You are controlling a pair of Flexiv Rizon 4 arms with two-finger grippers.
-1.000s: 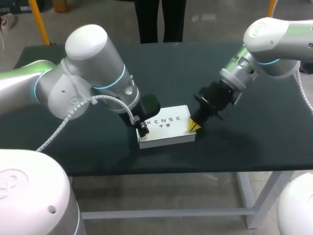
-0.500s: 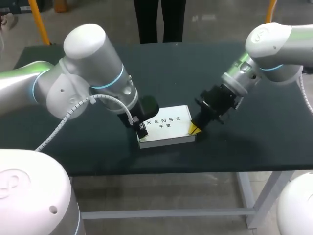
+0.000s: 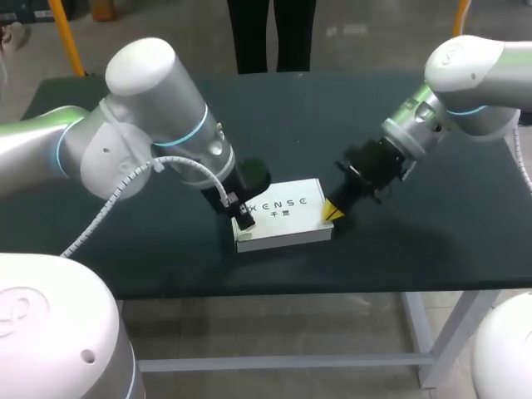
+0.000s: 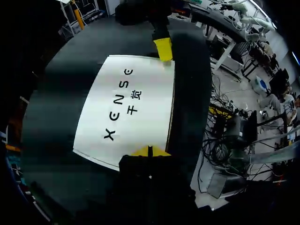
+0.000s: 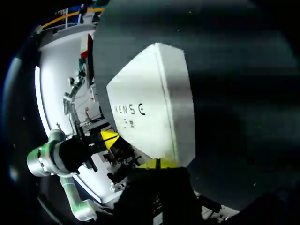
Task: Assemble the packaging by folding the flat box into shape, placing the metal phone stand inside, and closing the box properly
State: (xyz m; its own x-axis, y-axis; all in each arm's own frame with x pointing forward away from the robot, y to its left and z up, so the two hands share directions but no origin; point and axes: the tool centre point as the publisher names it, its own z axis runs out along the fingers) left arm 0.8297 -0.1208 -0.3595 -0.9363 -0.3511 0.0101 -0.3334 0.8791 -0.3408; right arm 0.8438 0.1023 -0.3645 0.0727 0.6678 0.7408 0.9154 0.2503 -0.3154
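White and closed, the box [image 3: 283,218] lies flat on the dark table [image 3: 150,258], near the front edge and about midway across, with its printed top face up. At the box's left end sits the left gripper [image 3: 243,218] — in the left wrist view its two yellow tips [image 4: 140,152] are drawn together with only a thin seam between them, and they rest at the nearest short edge of the lid. At the opposite end, by the front right corner, is the right gripper [image 3: 334,213]. In the right wrist view its fingers are likewise pressed together with nothing between them, and they meet the box at that corner. Each wrist view also catches the other gripper's yellow at the far end of the box. Both grippers slant down from their own sides of the table — the box lies between them
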